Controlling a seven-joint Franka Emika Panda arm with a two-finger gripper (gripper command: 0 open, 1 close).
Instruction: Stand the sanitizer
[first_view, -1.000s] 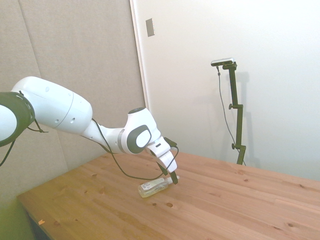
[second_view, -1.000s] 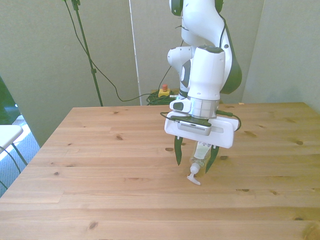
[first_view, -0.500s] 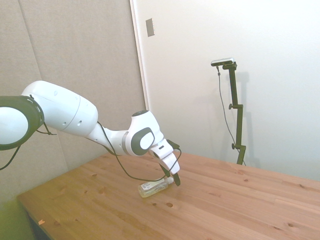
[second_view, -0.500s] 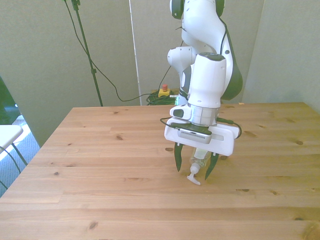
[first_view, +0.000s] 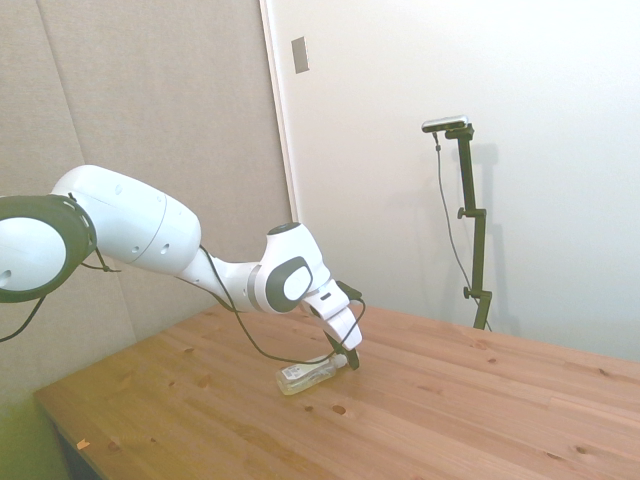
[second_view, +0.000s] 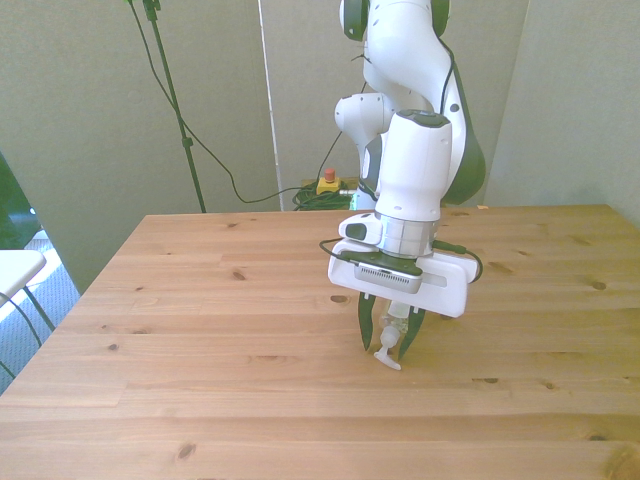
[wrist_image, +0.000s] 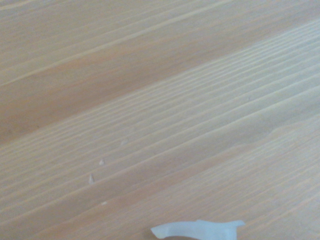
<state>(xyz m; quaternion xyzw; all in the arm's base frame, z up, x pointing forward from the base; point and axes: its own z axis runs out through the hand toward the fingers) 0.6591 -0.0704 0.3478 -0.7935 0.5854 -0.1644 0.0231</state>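
The sanitizer (first_view: 305, 374) lies on its side on the wooden table (first_view: 460, 400), a small clear bottle with yellowish liquid. In the front view its white pump top (second_view: 386, 355) points toward the camera. My gripper (second_view: 389, 338) is down at the table over the pump end, and its dark fingers (second_view: 367, 333) are on both sides of the bottle's neck. From the side, the gripper (first_view: 350, 361) sits at the bottle's pump end. The wrist view shows blurred wood grain and a sliver of the white pump top (wrist_image: 197, 230).
A red button box (second_view: 327, 183) and cables lie on the floor behind the table. The table's edge (second_view: 110, 260) on the front view's left is well away from the bottle. A white object (second_view: 15, 270) sits off that edge.
The fingers have closed only partly around the bottle's neck. The gripper has sunk slightly toward the table. The bottle has not moved.
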